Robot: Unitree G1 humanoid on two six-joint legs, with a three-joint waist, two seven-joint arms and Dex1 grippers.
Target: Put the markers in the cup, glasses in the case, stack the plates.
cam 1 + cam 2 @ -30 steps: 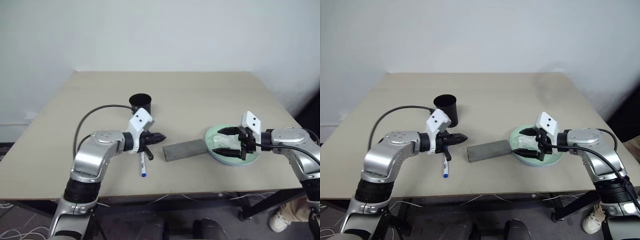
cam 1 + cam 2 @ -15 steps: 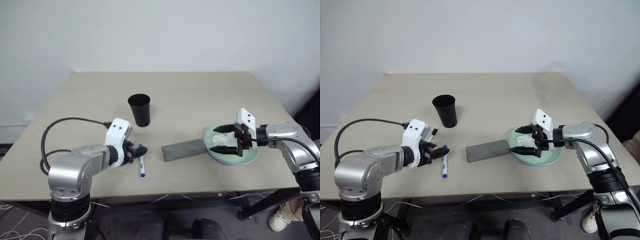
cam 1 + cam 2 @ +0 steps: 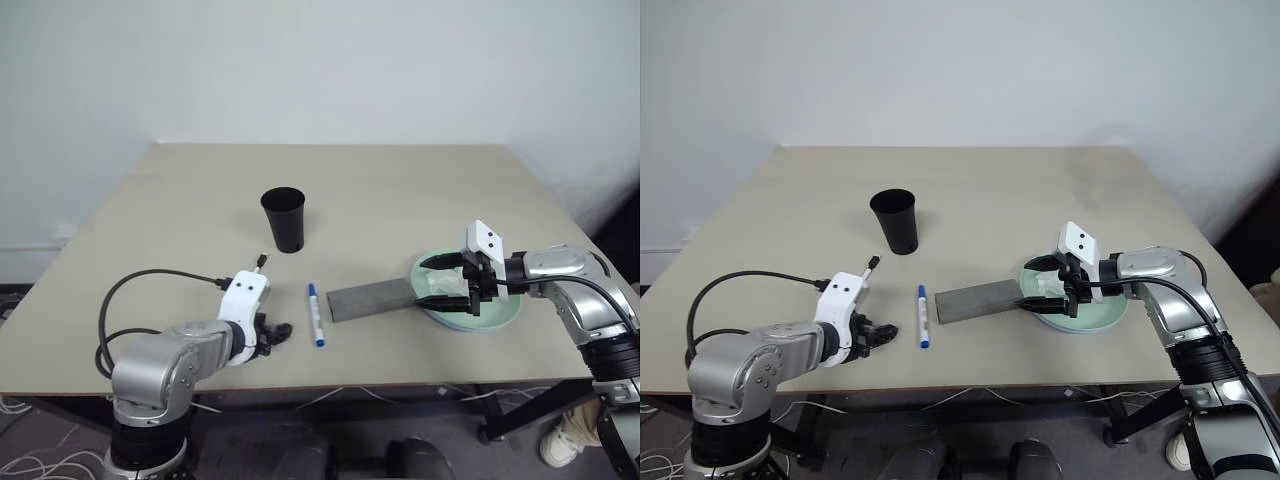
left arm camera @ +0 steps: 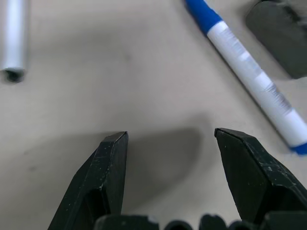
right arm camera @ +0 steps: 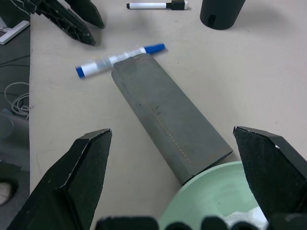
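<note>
From the head views, you are in the marker step: the blue-capped marker lies loose on the worktop just beside the near end of the grey case, and your left gripper sits low beside it, empty. The black cup stands upright farther back, well apart from both. Your right gripper hovers over the mint green plate, which holds a white tissue wad; a blue rim peeking under it suggests the plates may already be stacked, though you cannot be sure. The glasses are nowhere to be made out; whether they are inside the closed case cannot be told.

In the left wrist view, the left gripper's fingers stand apart over bare worktop, with the marker off to one side of them. I judge your next move is to shift across until the barrel lies between the fingers, then close.

In the right wrist view, the right gripper's fingers are spread wide with nothing between them. The thin black-capped marker lies near the cup. The case lies close beside the blue marker and may crowd your grasp, so take it at mid-barrel.
</note>
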